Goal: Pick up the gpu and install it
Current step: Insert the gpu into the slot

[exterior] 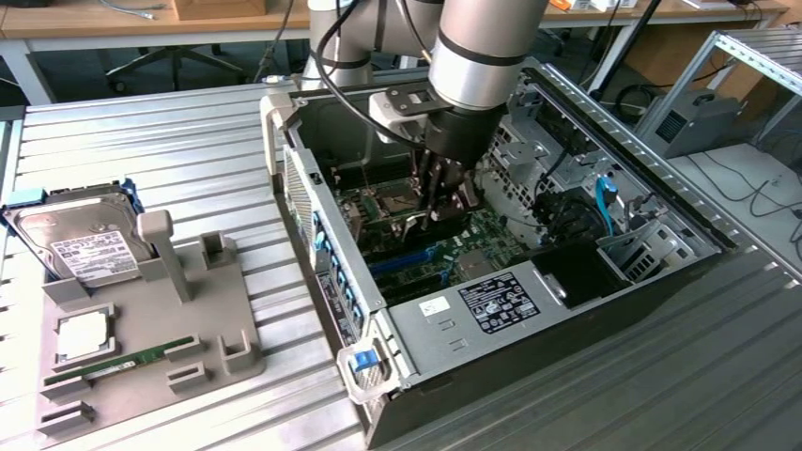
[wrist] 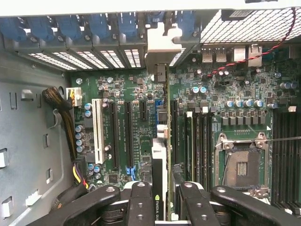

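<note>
Wrist view has the gpu [wrist: 160,165] edge-on, standing at right angles to the motherboard [wrist: 211,117] with its contact edge facing the board. Its long axis runs along the motherboard's slots. The silver bracket [wrist: 162,44] is at the far end, by the motherboard's rear edge among the blue latches [wrist: 101,26]. The card lines up with a dark slot [wrist: 175,136] between the black slots [wrist: 128,136] and the socket [wrist: 241,162]. I cannot tell whether it is seated in that slot or just above it.

The card looks stiff and fairly light but fragile, with bare circuitry and a thin contact edge. The flat faces look like the safe place to grip, not the contacts or bracket.

The gripper [wrist: 164,205] has it that way. Its black fingers [wrist: 141,202] are partly closed and clamp both faces at the end away from the bracket.

The exterior view shows the gripper [exterior: 439,202] reaching down over the motherboard [exterior: 414,244] inside the open case [exterior: 376,376], the card nearly hidden between the fingers.
</note>
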